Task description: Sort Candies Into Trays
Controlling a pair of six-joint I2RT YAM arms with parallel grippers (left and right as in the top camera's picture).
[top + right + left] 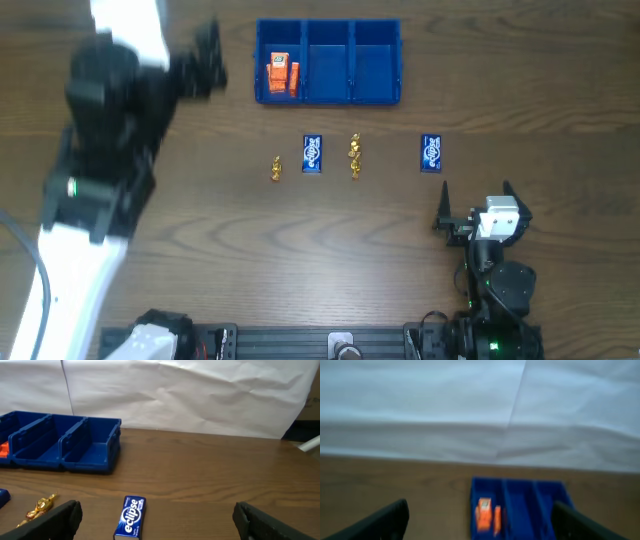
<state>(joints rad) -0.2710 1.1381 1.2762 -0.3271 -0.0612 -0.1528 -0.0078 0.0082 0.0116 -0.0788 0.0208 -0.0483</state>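
A blue tray with three compartments stands at the back middle; its left compartment holds three orange candies. On the table in front of it lie two blue gum packs and three gold-wrapped candies. My left gripper is raised to the left of the tray, open and empty; its view shows the tray and orange candies ahead. My right gripper rests low near the front right, open, facing the right gum pack.
A white backdrop rises behind the table's far edge. Bare wooden tabletop spreads to the right of the tray and in front of the candies.
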